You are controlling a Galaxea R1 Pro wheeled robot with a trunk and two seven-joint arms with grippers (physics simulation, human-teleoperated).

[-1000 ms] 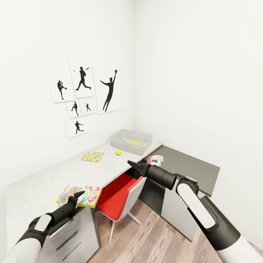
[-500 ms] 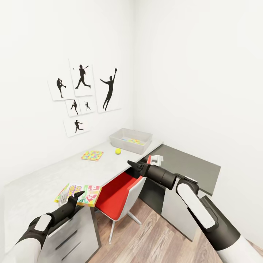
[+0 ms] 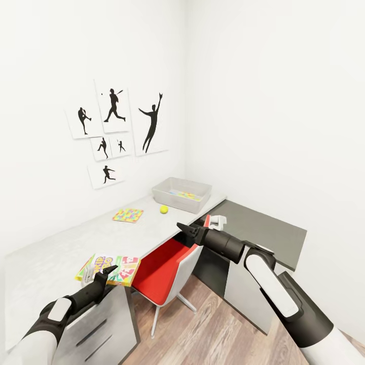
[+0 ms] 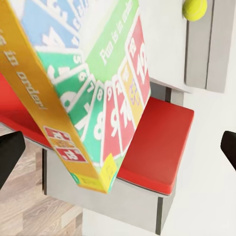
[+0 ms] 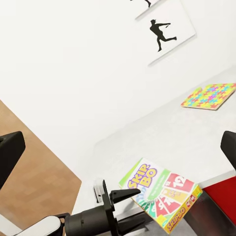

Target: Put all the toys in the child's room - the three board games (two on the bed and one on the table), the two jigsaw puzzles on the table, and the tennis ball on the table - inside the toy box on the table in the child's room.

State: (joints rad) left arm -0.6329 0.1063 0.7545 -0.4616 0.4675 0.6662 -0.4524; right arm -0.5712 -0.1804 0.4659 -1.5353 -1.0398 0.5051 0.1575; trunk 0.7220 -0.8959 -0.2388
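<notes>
Small camera shift only: my head view has drifted, so the wall pictures, toy box, tennis ball and jigsaw puzzle sit slightly higher in frame than a second ago. The Skip-Bo box reads a touch higher and further left against my left gripper, its near edge now just beyond the fingers. More of the worktop edge shows at far left.

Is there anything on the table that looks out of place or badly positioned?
Yes: the Skip-Bo box lies askew at the table front edge, one corner seemingly poking past it. The jigsaw puzzle and tennis ball lie normally.
</notes>
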